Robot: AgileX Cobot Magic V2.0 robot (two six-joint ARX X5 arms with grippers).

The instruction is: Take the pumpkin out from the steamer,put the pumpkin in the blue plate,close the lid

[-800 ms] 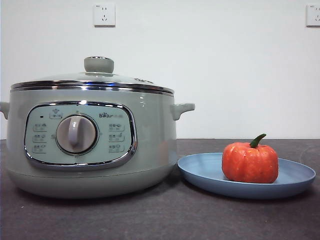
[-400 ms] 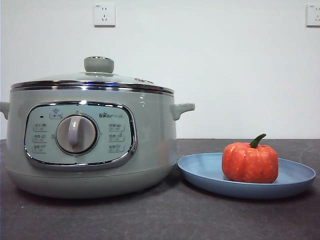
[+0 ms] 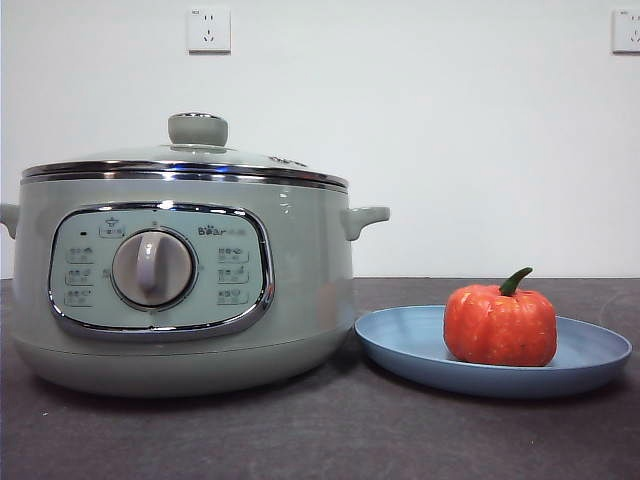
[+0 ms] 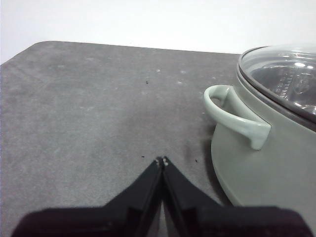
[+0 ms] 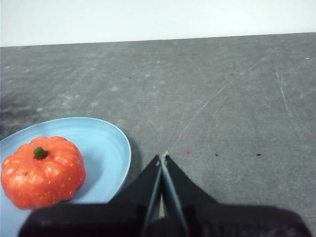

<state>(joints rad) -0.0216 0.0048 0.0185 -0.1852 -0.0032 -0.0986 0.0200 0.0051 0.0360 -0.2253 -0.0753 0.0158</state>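
The orange pumpkin (image 3: 500, 325) with a green stem sits upright in the blue plate (image 3: 400, 345), right of the steamer (image 3: 300, 300). The lid (image 3: 197, 150) rests on the steamer, knob up. My left gripper (image 4: 162, 160) is shut and empty, hanging over bare table beside the steamer's side handle (image 4: 232, 113); the lid (image 4: 284, 74) shows there as well. My right gripper (image 5: 163, 156) is shut and empty, beside the blue plate (image 5: 111, 143), apart from the pumpkin (image 5: 42, 170). Neither gripper shows in the front view.
The dark grey table (image 3: 320, 440) runs to a white wall with two sockets (image 3: 208, 28). Bare table lies beside the steamer in the left wrist view (image 4: 89, 108) and beyond the plate in the right wrist view (image 5: 237, 98).
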